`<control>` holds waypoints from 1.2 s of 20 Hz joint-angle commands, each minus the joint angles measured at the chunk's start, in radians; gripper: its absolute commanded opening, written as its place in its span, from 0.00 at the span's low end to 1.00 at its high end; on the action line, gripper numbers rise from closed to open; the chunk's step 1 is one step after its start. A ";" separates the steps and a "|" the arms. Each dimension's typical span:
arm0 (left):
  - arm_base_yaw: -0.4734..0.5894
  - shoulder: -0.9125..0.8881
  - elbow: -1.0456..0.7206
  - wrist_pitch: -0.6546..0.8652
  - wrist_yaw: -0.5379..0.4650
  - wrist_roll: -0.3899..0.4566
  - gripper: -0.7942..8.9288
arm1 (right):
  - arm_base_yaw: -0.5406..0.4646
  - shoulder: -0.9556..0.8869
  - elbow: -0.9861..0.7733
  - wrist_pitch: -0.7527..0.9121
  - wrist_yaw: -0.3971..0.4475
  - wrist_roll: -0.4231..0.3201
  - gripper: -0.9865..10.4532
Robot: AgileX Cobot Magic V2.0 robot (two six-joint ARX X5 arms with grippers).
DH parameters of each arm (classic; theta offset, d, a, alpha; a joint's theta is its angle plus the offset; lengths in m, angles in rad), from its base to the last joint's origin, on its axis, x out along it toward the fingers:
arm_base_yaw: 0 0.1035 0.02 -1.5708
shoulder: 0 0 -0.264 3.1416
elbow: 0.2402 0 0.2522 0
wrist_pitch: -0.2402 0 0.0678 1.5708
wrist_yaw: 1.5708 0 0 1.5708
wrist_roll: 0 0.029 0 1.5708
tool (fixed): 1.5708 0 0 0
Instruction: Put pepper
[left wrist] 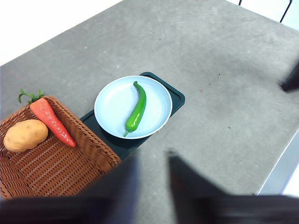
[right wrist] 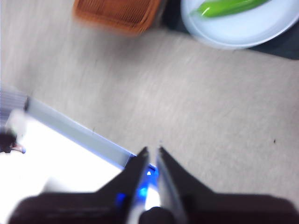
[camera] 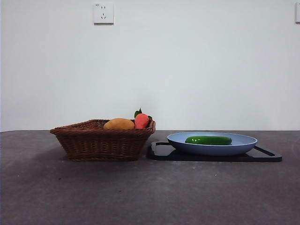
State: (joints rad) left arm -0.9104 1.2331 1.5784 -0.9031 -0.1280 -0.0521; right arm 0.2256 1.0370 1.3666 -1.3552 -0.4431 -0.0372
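Observation:
The pepper [camera: 208, 140], long, glossy and green, lies across the middle of the blue plate [camera: 243, 144]. The plate rests on a black tray [camera: 269, 155] right of centre. In the left wrist view the pepper [left wrist: 137, 108] lies lengthwise on the plate [left wrist: 112, 105], well beyond my left gripper [left wrist: 153, 179], which is open and empty, high above the table. The right wrist view is blurred. It shows the pepper [right wrist: 227, 6] on the plate [right wrist: 247, 30], far from my right gripper [right wrist: 152, 150], which is shut and empty over the table's near edge. Neither gripper shows in the front view.
A brown wicker basket [camera: 101, 143] stands left of the tray, touching it. It holds a yellow-orange potato [camera: 118, 124] and a red-orange carrot [camera: 141, 120] with green leaves. A dark tip of the other arm [left wrist: 292, 81] shows in the left wrist view.

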 commanded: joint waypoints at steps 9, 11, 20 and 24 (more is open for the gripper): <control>-0.011 0.011 0.020 0.019 0.000 0.000 0.09 | 0.003 -0.010 0.018 -0.012 0.001 -0.009 0.10; -0.011 0.011 0.020 0.019 0.000 0.000 0.09 | 0.003 -0.010 0.018 -0.012 0.000 -0.009 0.10; 0.068 -0.013 0.019 0.095 -0.079 0.064 0.09 | 0.003 -0.010 0.018 -0.012 0.000 -0.009 0.10; 0.238 -0.114 0.011 0.222 -0.050 0.135 0.09 | 0.003 -0.010 0.018 -0.012 0.001 -0.009 0.10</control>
State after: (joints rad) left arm -0.6796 1.1229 1.5768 -0.6945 -0.1852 0.0483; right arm 0.2276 1.0199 1.3670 -1.3556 -0.4423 -0.0490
